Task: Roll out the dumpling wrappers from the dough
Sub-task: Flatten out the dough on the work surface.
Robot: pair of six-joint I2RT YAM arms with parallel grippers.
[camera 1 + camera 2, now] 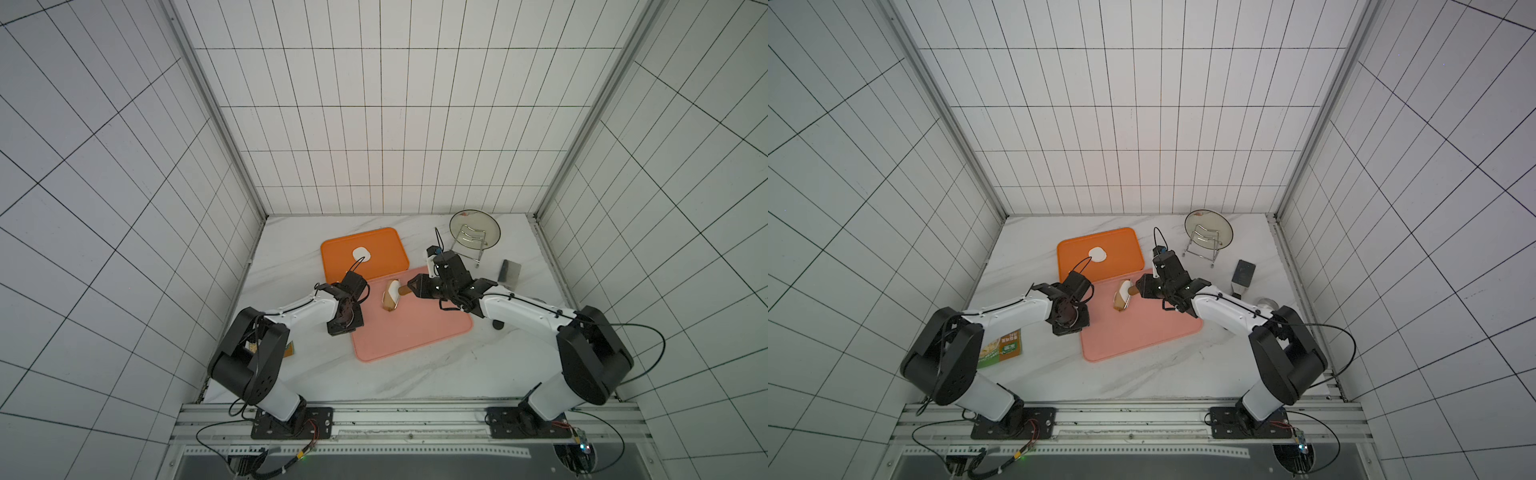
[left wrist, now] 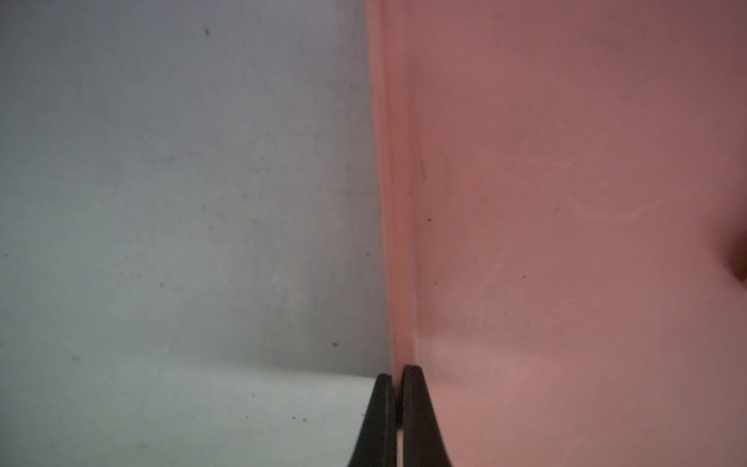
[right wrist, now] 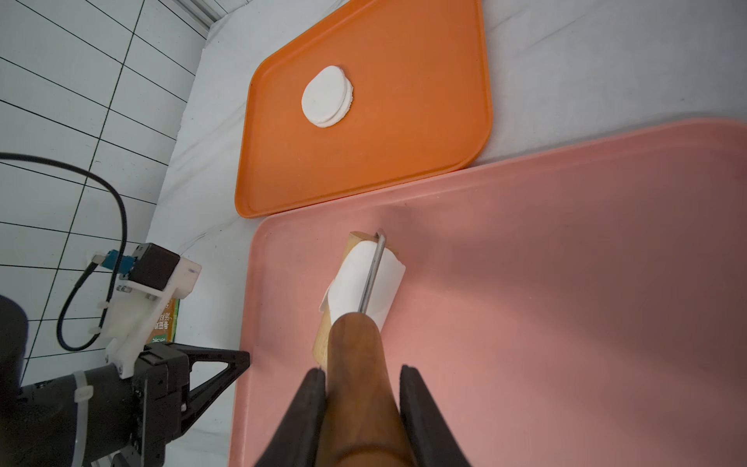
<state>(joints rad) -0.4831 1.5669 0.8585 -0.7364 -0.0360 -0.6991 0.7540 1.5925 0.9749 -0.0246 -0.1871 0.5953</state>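
- The left gripper (image 2: pixel 398 374) is clenched, its tips at the left edge of the pink tray (image 2: pixel 566 202), toward the near corner. It may be nipping the rim or only resting on it; the wrist view is too close and dim to say.
- I judge its job is to anchor the tray, so it should bear down firmly while the other arm works.
- The right gripper (image 3: pixel 361 374) grasps the wooden handle (image 3: pixel 355 408) of the roller (image 3: pixel 323 343), reaching in from the tray's right side.
- The roller lies near the tray's far left corner, with its metal frame (image 3: pixel 374 275) arching over the barrel.
- The dough (image 3: pixel 349 279) is a thin white sheet curled round the barrel, one loose flap standing off on the side nearer the tray's left edge. It is not lying flat on the tray.
- The step in hand looks like rolling, but the sheet has clung to the tool. A light stroke that unwinds the sheet, led by the loose flap, would lay it back down.
- Heavy pressure would likely wind it tighter or tear it.
- The strokes should run toward the open middle of the tray, away from the rim.
- Beyond, the orange tray (image 3: pixel 404 133) touches the pink tray's far edge. The dumpling wrappers (image 3: pixel 326 97) sit stacked near its middle, well clear of the roller.
- A plate in a wire rack (image 1: pixel 473 228) stands by the table's far right corner.
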